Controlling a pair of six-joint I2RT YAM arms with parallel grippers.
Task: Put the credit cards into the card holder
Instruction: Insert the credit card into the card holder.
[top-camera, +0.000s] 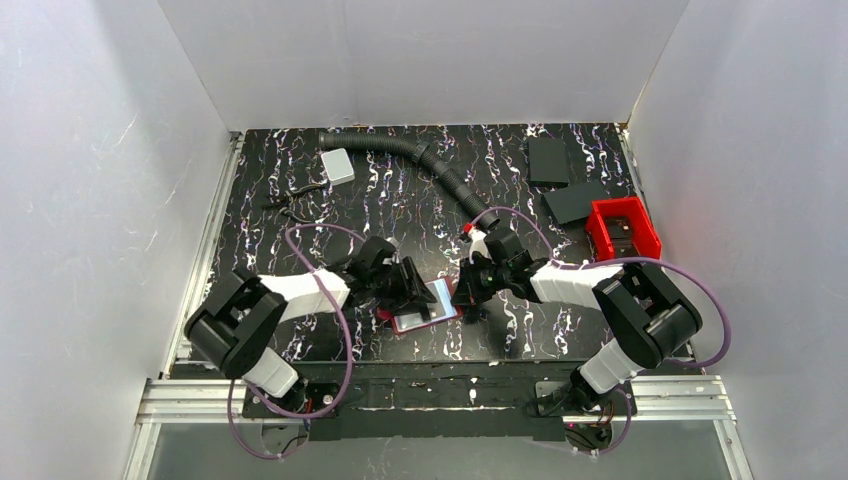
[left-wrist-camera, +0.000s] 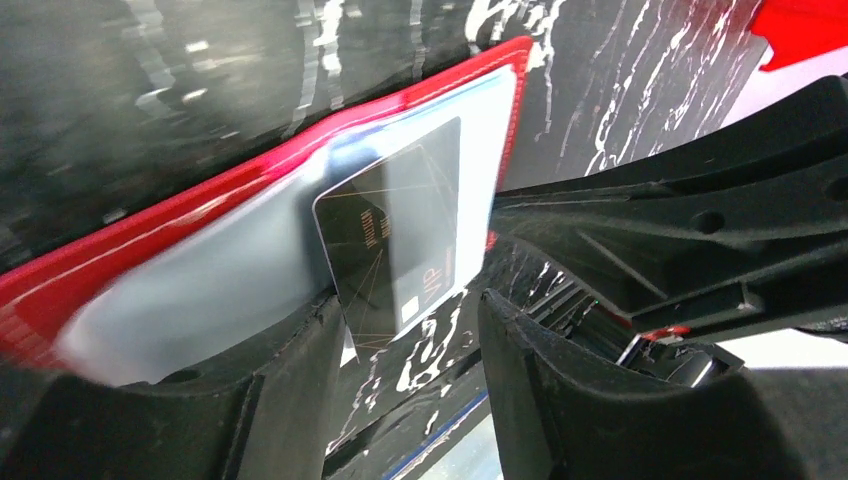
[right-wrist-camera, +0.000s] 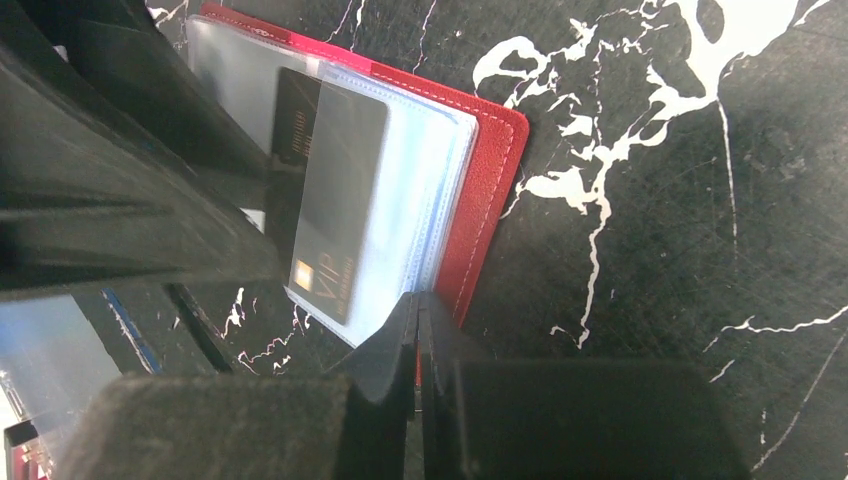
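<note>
Left gripper stood spread; dark VIP card lay between its jaws, long side ahead into clear sleeve of red card holder. Right gripper pinched sleeve corner.

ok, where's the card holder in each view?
Top: card holder sits low centre.
Left wrist: card holder runs diagonally, lower left to top centre.
Right wrist: card holder upper centre, red edge on its right.
Shared landmark: its pale clear sleeves.

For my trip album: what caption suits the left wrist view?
A dark VIP card sits partly inside the red card holder's clear sleeve, the left fingers parted around it.
</note>
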